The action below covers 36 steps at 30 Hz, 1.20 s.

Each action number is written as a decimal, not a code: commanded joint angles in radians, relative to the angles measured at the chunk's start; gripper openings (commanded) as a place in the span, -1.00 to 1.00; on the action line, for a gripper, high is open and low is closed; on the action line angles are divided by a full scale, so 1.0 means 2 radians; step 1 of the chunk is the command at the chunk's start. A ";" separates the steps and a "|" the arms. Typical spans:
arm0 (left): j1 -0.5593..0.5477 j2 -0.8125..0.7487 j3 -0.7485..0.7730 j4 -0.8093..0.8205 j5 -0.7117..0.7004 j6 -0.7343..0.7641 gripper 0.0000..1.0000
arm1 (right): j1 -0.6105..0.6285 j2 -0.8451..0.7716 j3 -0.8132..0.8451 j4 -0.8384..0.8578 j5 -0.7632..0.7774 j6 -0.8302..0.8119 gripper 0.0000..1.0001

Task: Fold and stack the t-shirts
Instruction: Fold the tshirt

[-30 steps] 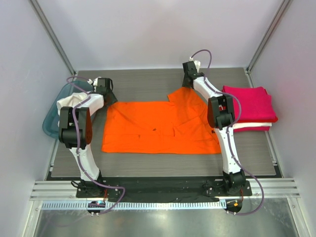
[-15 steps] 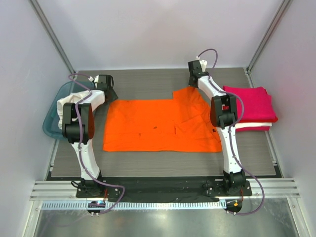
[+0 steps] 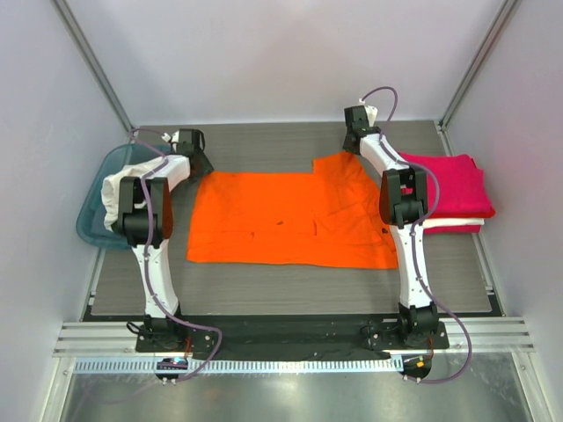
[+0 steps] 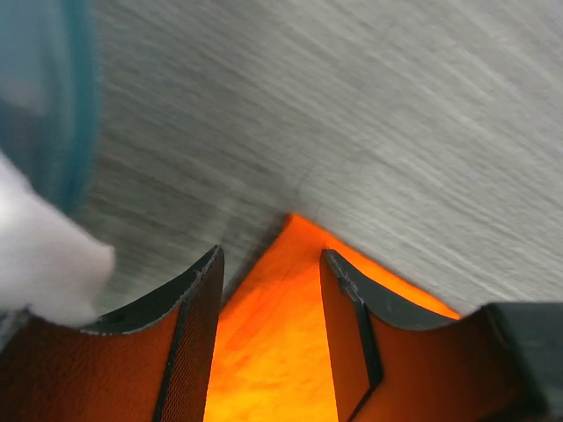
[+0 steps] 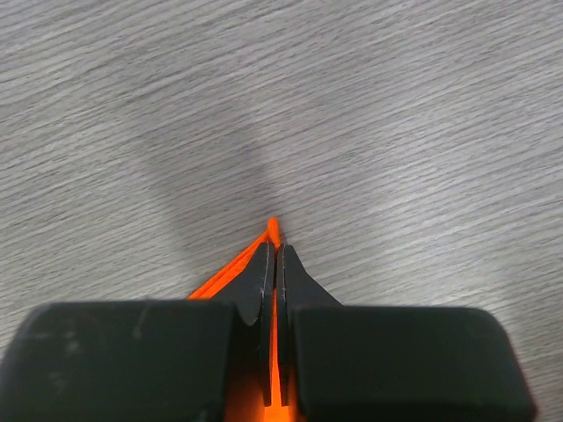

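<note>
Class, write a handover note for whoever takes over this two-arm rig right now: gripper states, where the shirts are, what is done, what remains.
Left gripper: open, its fingers either side of the far left corner of the orange t-shirt.
Right gripper: shut on the far right corner of that shirt.
Position: the orange t-shirt lies spread on the table between the arms.
Done: a magenta folded shirt sits on a white one at the right edge.
Left: fold the orange t-shirt and add it to that stack. A white garment waits in the teal bin.
</note>
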 commanded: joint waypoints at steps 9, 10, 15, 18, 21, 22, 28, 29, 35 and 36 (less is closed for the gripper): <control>0.002 0.027 0.038 0.004 0.001 -0.005 -0.09 | -0.001 -0.015 -0.009 -0.002 -0.020 0.003 -0.98; 0.002 0.030 0.042 0.002 0.000 -0.007 -0.10 | 0.000 -0.015 -0.009 -0.001 -0.020 0.003 -0.98; 0.001 0.035 0.047 0.000 0.005 -0.006 -0.39 | 0.000 -0.018 -0.013 0.001 -0.019 0.004 -0.98; -0.001 0.036 0.048 0.000 0.005 -0.004 -0.69 | 0.000 -0.021 -0.016 0.004 -0.020 0.005 -0.97; -0.002 0.033 0.047 0.000 0.004 -0.002 -0.99 | 0.000 -0.028 -0.021 0.004 -0.018 0.005 -0.98; -0.002 0.033 0.046 0.000 0.005 -0.002 -1.00 | 0.000 -0.035 -0.024 0.006 -0.017 0.005 -0.98; -0.003 0.013 0.019 0.021 -0.003 0.000 -1.00 | 0.000 -0.080 -0.053 0.005 0.000 0.003 -0.97; -0.003 0.004 0.012 0.037 -0.003 0.001 -1.00 | -0.001 -0.095 -0.062 0.007 0.003 0.002 -0.97; -0.006 -0.039 -0.037 0.085 -0.013 0.006 -0.99 | -0.001 -0.147 -0.111 0.020 0.009 -0.001 -0.98; -0.007 -0.050 -0.043 0.091 -0.014 0.005 -0.99 | 0.000 -0.162 -0.118 0.024 0.010 -0.002 -0.98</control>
